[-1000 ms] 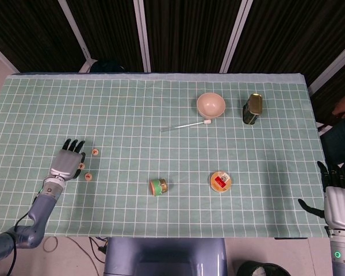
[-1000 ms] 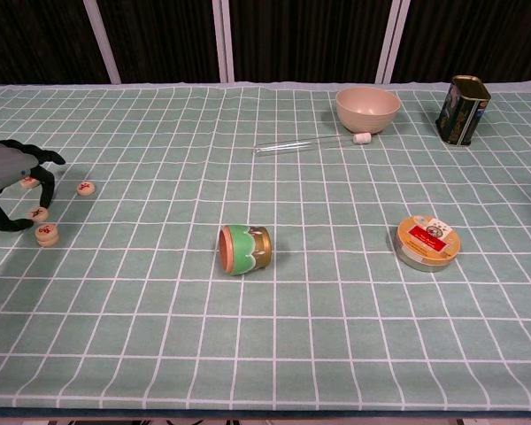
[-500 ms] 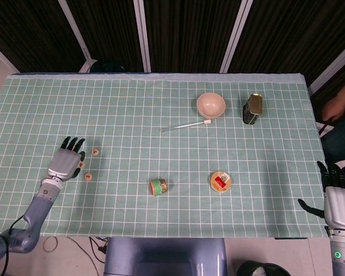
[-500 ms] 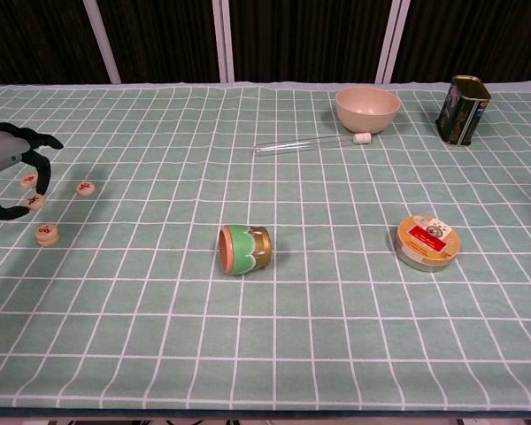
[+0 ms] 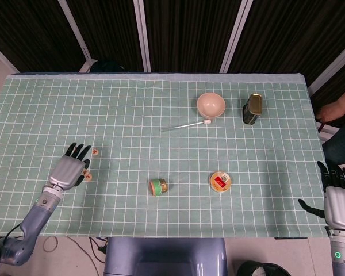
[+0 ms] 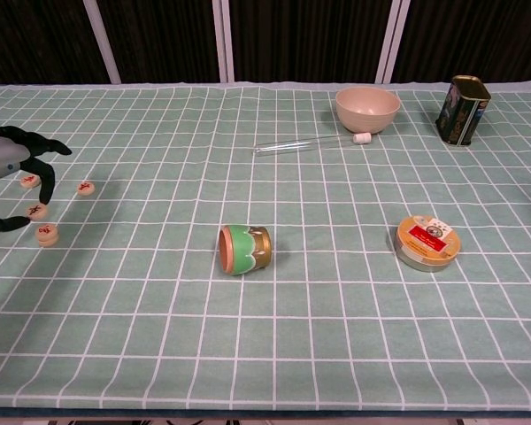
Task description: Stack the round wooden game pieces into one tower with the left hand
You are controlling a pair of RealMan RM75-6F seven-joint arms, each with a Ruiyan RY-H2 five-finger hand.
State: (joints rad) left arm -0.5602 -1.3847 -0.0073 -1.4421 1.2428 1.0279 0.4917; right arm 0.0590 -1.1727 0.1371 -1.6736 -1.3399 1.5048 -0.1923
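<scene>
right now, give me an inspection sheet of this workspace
surface: table under a green grid cloth.
job's things: four game pieces near the left edge, apart; one looks two-high.
clutter: tipped cup, round tin, bowl, glass tube, dark can.
hands: left hand over the pieces, fingers spread; whether it pinches one is unclear. right hand open off the table edge.
cables: cable on the floor.
surroundings: dark curtains; person's arm at right.

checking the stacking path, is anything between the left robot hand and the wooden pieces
Nothing visible. The left robot hand hovers right over the pieces; the nearest other thing, the cup, lies well to their right.
</scene>
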